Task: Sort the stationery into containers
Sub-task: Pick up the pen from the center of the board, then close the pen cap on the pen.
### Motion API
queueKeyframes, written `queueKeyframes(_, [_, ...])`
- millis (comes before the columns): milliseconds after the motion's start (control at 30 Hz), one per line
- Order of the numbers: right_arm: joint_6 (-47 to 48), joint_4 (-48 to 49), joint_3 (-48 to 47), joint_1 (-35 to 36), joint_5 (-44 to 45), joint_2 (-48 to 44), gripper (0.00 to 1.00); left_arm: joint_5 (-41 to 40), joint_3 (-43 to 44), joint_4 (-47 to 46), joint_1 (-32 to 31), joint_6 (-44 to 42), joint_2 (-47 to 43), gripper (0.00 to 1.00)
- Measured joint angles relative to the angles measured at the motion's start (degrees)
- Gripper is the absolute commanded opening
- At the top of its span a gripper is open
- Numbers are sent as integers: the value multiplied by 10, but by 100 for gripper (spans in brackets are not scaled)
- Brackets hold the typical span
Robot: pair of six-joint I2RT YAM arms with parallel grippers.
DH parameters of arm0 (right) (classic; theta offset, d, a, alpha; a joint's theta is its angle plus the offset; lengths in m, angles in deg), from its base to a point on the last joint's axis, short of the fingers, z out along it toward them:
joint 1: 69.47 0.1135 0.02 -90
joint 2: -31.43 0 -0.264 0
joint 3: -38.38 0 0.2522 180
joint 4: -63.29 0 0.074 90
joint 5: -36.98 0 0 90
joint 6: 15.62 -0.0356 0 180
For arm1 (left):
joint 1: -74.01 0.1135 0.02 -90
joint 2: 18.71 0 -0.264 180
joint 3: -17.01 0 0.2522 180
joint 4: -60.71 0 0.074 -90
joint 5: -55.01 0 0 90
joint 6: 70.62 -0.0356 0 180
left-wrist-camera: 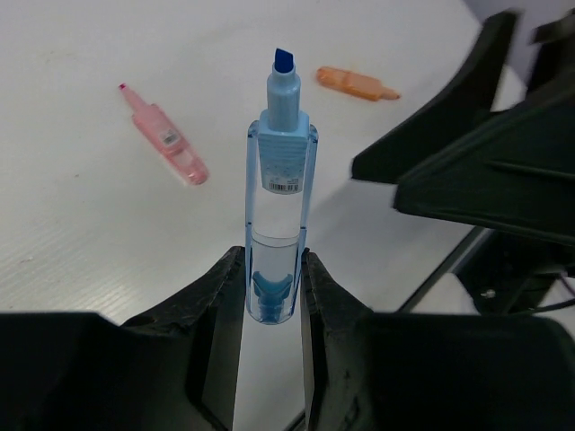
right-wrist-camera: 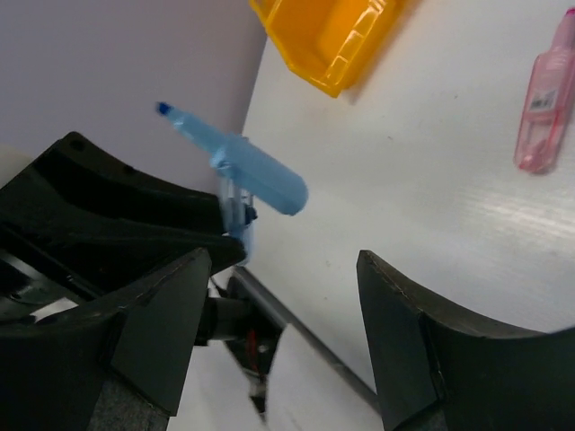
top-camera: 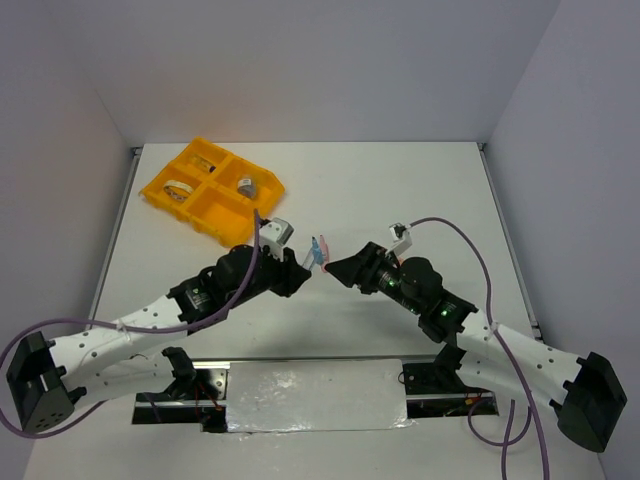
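My left gripper is shut on the tail end of a light-blue highlighter, uncapped, tip pointing away, held above the table; they also show in the top view. My right gripper is open and empty, facing the left one just right of the highlighter, and shows in the top view. A pink piece and an orange piece lie on the table beyond. The orange-yellow tray holds the beige tape ring and the grey-topped jar. The blue-and-white tube is not seen.
The tray stands at the far left of the white table, its corner showing in the right wrist view. The pink piece lies right of it. Grey walls close the table on three sides. A metal plate lies between the arm bases.
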Motion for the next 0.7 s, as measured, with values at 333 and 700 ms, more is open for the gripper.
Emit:
queueKeyframes(333, [-185, 120, 96, 11, -25, 11, 76, 63, -29, -49, -1, 17, -78, 0])
queueKeyframes(700, [-336, 252, 185, 22, -10, -56, 76, 105, -63, -97, -1, 27, -89, 0])
